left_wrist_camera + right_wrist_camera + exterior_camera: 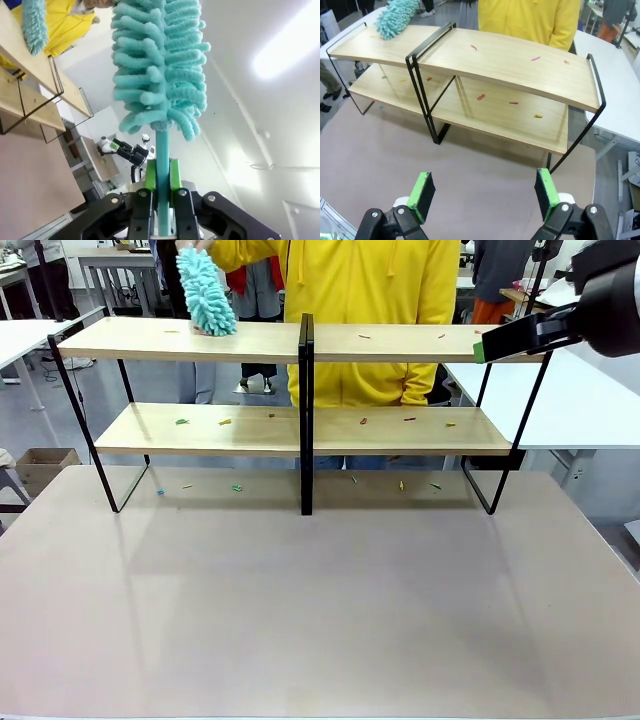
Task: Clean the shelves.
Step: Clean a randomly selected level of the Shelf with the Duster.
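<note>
Barely started, I'd say: coloured scraps (363,422) litter both boards of the shelves (400,343) at the table's far side. Left gripper (162,176) clamped on a teal duster (157,65) by its handle, right gripper (485,193) released and empty.

Left end effector (162,175) points upward, fingers clamped on a duster (160,65) handle. Right end effector (482,192) angled downward, fingers spread wide, empty.

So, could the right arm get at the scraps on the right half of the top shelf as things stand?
Probably yes: the right gripper is open and empty, facing the shelves, with nothing between it and the scraps on the top board. The person's duster is at the other end.
</note>
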